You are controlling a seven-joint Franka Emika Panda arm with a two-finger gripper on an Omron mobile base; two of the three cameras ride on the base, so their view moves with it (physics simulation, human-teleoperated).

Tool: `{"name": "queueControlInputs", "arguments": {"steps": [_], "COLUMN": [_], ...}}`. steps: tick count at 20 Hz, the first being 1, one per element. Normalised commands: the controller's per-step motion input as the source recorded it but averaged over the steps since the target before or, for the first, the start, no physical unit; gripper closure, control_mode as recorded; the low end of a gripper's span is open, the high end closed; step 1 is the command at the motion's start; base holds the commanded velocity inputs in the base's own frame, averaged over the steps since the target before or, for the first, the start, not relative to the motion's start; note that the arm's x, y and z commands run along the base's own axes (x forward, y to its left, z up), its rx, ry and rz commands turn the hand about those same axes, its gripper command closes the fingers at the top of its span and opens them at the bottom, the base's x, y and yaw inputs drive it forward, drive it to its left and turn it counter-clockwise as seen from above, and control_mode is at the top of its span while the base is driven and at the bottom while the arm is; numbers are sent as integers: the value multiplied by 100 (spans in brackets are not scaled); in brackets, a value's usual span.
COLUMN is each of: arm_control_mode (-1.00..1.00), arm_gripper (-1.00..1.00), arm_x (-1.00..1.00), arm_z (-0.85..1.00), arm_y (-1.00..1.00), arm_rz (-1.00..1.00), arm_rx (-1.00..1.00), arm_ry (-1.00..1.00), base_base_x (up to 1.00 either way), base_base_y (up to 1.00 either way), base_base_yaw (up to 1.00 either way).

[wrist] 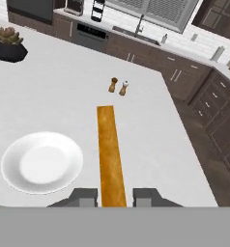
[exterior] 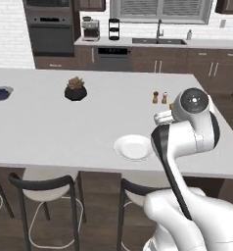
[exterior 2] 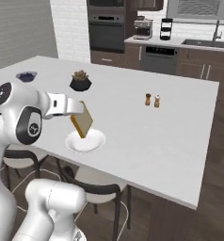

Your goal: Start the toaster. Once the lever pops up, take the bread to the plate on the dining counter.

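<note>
Golden bread (wrist: 110, 154), pinched edge-on by the pincer (wrist: 114, 197), hangs just right of the white plate (wrist: 42, 162) on the tabletop (wrist: 150, 144).

- We see the plate (exterior: 133, 147) near the front edge of the dining counter (exterior: 50, 127).
- Our arm (exterior: 184, 132) rises just beside the plate.
- A potted plant (exterior: 75, 89) and two shakers (exterior: 159, 97) stand farther back.

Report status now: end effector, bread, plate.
End effector shut on bread, slice held edge-up above the dining counter. Plate bare, just below the slice. Potted plant and shakers well clear.
</note>
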Motion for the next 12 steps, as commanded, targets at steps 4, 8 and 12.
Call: {"name": "queueControlInputs", "arguments": {"steps": [4, 8, 12], "arm_control_mode": [100, 100, 100], "arm_gripper": [100, 100, 100], "arm_x": [0, 0, 0], "arm_z": [0, 0, 0], "arm_y": [0, 0, 0], "arm_rz": [0, 0, 0], "arm_rx": [0, 0, 0], "arm_ry": [0, 0, 0], "base_base_x": [50, 47, 47], "base_base_y": [41, 64, 80], "base_base_yaw": [-19, -26, -35]}}
